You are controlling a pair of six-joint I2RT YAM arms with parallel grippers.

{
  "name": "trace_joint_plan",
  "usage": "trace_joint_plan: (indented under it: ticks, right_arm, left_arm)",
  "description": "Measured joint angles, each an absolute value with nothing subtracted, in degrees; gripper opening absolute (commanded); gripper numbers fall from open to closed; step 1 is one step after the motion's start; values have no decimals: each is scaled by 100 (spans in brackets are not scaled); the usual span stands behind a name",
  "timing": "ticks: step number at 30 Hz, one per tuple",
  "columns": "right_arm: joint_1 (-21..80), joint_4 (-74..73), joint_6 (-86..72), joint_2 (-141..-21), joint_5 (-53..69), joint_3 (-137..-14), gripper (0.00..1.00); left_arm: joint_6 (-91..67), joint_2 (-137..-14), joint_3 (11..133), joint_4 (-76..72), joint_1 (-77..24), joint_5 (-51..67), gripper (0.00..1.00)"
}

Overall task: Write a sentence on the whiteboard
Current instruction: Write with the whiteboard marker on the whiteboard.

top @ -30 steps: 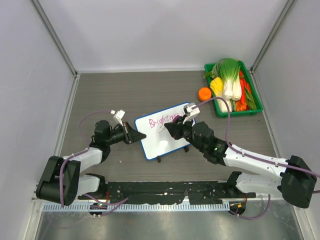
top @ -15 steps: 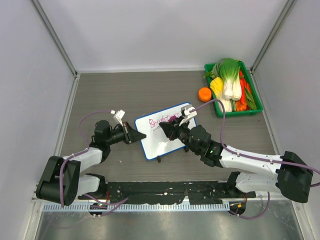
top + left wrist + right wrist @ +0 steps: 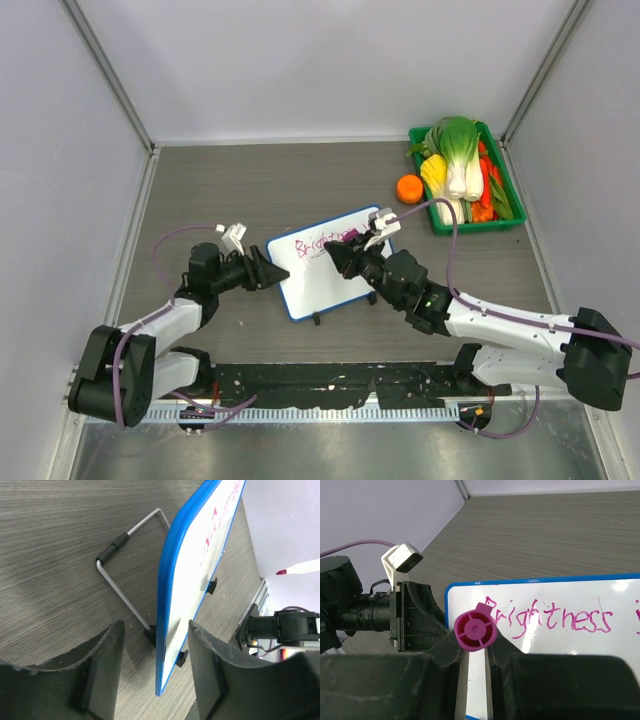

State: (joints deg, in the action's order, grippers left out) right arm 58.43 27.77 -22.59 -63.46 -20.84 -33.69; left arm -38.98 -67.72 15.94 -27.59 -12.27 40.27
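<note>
Top view: left hand, shut a second ago, now gapes around the whiteboard's left edge, mid-desk. Right hand clamps a marker over the sentence. Bin and orange sit upper right, well apart. Left wrist alone shows the wire stand; right wrist reads "Brightness".

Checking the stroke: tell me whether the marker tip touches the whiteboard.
Apart. The left wrist view shows the marker tip clear of the whiteboard, with wall showing between them.
</note>
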Motion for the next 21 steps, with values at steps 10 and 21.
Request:
trace_joint_plan:
  ticks: [10, 21]
  right_arm:
    - [5843, 2467, -2255, -6069, -2091, -3374, 1]
    - [5330, 2119, -2578, -6069, -956, -3664, 1]
  left_arm:
    - [-3697, -4595, 1850, -499, -1229, 2460, 76]
    - [-3551, -3586, 3717, 1122, -1463, 1389, 77]
